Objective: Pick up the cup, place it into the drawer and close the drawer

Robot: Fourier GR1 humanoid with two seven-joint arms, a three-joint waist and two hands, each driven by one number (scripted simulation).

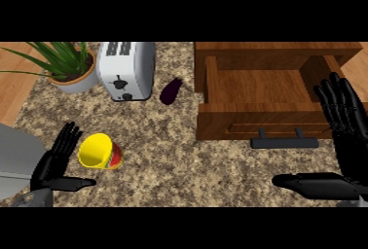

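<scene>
Flanking cup (100, 151), left hand (56, 163) outstretched

This is a household kitchen, seen from above its counter. The surface (187, 160) is speckled brown-and-cream stone, the granite sort used for kitchen worktops, with warm wood (14, 92) bordering it at the left. A white two-slot toaster (126, 69) sits at the back, beside a leafy green plant (61, 53) in a pale pot (75, 82). A dark purple vegetable, probably an eggplant (170, 91), lies just right of the toaster. A wooden drawer (237, 124) with a black bar handle (285, 143) is pulled open on the right, and a yellow cup (99, 151) with a red-and-green side stands upright on the stone
</scene>
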